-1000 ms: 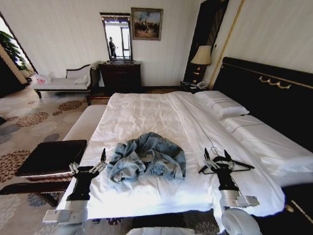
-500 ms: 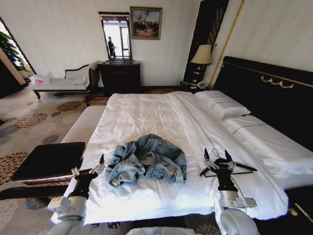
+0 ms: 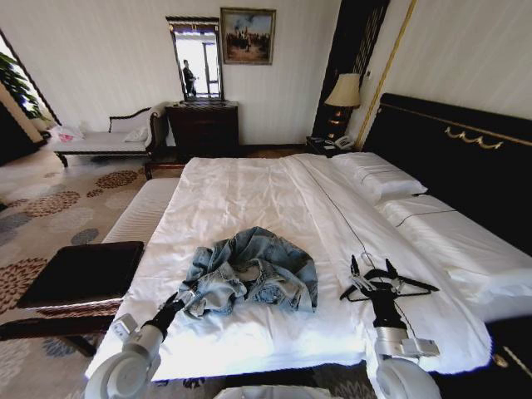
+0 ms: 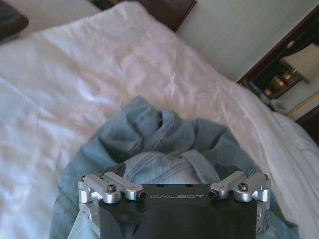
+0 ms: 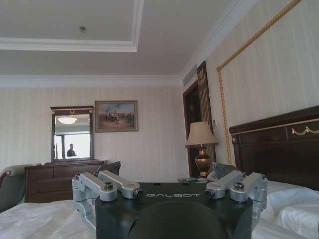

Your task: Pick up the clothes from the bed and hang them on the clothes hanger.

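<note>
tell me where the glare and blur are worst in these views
Head view: daylight blows out the mirror and far-left floor, and wide-angle bending curves the edges. Left wrist view: sheets of the bed wash out white, background soft. Right wrist view: evenly lit, mildly soft.

striped walls (image 3: 108,58), patterned carpet (image 3: 50,208)

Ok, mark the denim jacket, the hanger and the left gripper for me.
denim jacket (image 3: 253,270), head view, middle of the crumpled heap.
hanger (image 3: 416,285), head view, black arm.
left gripper (image 3: 176,301), head view, fingertips at the jacket's edge.

Faded, crumpled denim cloth for the clothes (image 3: 251,270); smooth white cotton-like sheets on the bed (image 3: 249,199); glossy dark wood headboard (image 3: 449,158) at two o'clock
</note>
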Robot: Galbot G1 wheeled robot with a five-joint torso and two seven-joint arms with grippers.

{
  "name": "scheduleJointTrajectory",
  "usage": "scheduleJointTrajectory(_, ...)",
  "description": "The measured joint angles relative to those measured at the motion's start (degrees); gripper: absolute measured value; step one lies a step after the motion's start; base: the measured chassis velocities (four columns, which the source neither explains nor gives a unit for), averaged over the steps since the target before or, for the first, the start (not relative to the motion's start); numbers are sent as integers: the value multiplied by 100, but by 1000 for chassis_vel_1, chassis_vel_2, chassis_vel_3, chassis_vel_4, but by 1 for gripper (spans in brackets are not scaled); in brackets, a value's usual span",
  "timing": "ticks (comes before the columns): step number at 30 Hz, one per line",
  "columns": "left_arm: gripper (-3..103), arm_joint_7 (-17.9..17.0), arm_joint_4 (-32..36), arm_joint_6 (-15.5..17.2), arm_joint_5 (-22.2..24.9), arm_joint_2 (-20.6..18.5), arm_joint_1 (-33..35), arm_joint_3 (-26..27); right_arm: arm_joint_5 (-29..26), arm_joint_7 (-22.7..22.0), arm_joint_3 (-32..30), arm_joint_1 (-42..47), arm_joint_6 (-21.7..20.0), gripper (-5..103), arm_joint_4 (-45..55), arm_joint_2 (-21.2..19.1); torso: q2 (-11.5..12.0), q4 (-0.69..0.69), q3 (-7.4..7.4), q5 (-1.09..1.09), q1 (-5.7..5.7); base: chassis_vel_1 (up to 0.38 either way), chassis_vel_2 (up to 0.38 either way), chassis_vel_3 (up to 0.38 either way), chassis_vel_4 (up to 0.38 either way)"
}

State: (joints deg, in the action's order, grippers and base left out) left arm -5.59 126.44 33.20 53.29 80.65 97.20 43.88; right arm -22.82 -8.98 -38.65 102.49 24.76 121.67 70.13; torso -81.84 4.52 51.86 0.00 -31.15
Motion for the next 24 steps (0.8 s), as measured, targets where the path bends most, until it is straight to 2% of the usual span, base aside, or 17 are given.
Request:
scheduleJointTrajectory(1, 100, -149, -36, 208, 88, 10, -35, 30, 0, -11, -6, 16, -3, 100, -1, 4, 0, 0, 0, 0, 0, 0, 0, 0, 0)
scheduleJointTrajectory(2, 100, -149, -36, 208, 88, 10, -35, 30, 0, -11, -6, 16, -3, 100, -1, 4, 0, 0, 0, 0, 0, 0, 0, 0, 0)
scheduleJointTrajectory(4, 100, -496, -70, 571, 252, 30, -80, 107, 8, -18, -7, 35, -7, 100, -12, 23, 0, 0, 0, 1, 0, 0, 0, 0, 0)
scheduleJointTrajectory(6, 100, -615, -76, 679, 258, 36, -81, 140, 17, -19, -7, 38, -8, 100, -19, 36, 1, 0, 0, 0, -1, 0, 0, 0, 0)
scheduleJointTrajectory(8, 100, -733, -55, 770, -1, 44, -10, 207, 38, -19, 0, 44, -9, 100, -41, 69, 0, 0, 1, 0, -1, 0, 0, 0, 0)
scheduleJointTrajectory(11, 100, -728, 24, 753, -333, 40, 158, 296, 65, -20, 15, 44, -9, 100, -84, 104, 0, -1, 0, 0, -1, 0, 0, 0, 0)
scheduleJointTrajectory(18, 100, -469, -125, 790, -398, -96, 243, 442, 77, -29, 24, 21, -8, 100, -155, 126, 0, -2, 0, 1, 1, 0, 0, 0, 0)
scheduleJointTrajectory(20, 100, -206, -395, 800, -343, -178, 48, 466, 77, -37, 23, 12, -8, 100, -183, 119, 0, -2, 0, 0, 1, 0, 0, 0, 0)
scheduleJointTrajectory(22, 100, 85, -704, 828, -91, -251, -226, 508, 77, -51, 16, 11, -7, 100, -206, 103, 0, 0, 0, 0, 0, 0, 0, 0, 0)
scheduleJointTrajectory(24, 100, 176, -821, 856, 10, -274, -328, 523, 77, -54, 15, 13, -8, 100, -214, 97, 0, 1, 0, -1, 0, 0, 0, 0, 0)
